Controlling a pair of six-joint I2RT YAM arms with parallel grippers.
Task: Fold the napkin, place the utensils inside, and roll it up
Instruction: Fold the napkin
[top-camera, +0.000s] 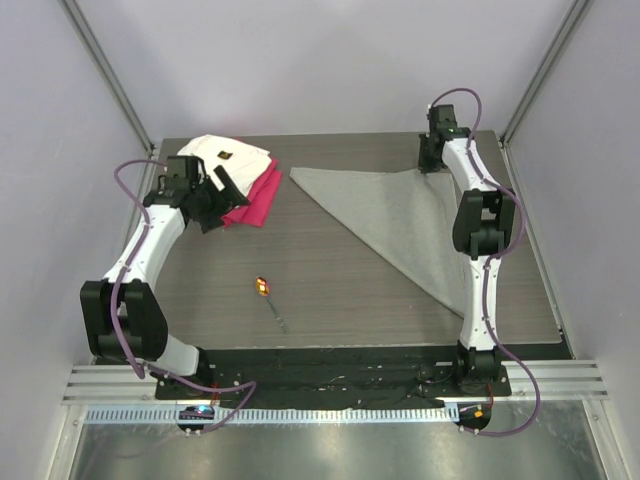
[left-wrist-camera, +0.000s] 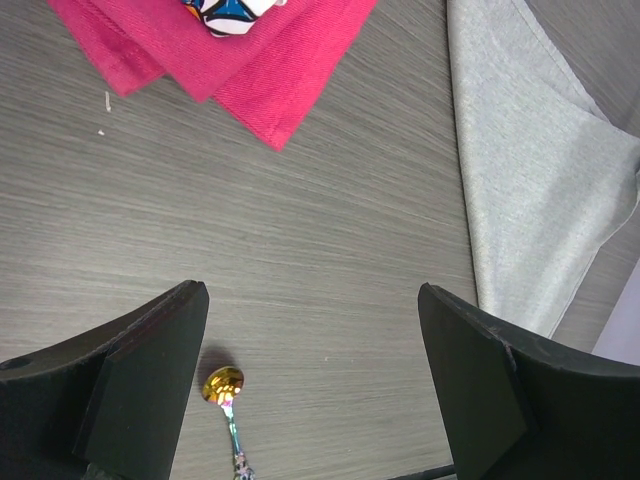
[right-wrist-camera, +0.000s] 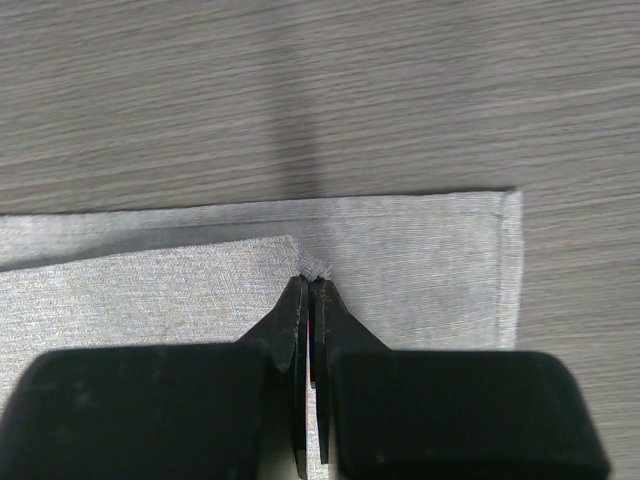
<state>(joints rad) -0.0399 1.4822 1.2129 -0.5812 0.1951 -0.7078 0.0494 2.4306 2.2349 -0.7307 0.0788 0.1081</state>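
Observation:
The light-grey napkin (top-camera: 400, 215) lies folded into a triangle at the table's right half; it also shows in the left wrist view (left-wrist-camera: 530, 170) and the right wrist view (right-wrist-camera: 400, 270). My right gripper (top-camera: 432, 160) is at the far right corner, shut on a pinched corner of the napkin's upper layer (right-wrist-camera: 312, 268), held over the lower layer. The utensil (top-camera: 268, 298), a slim metal stem with an orange-yellow end (left-wrist-camera: 222, 384), lies on the table's near middle. My left gripper (top-camera: 222, 200) is open and empty, hovering near the far left cloths.
A folded white cloth (top-camera: 225, 155) with a small dark mark lies on a magenta-red folded cloth (top-camera: 255, 200) at the far left. The red cloth also shows in the left wrist view (left-wrist-camera: 250, 50). Grey walls enclose the table.

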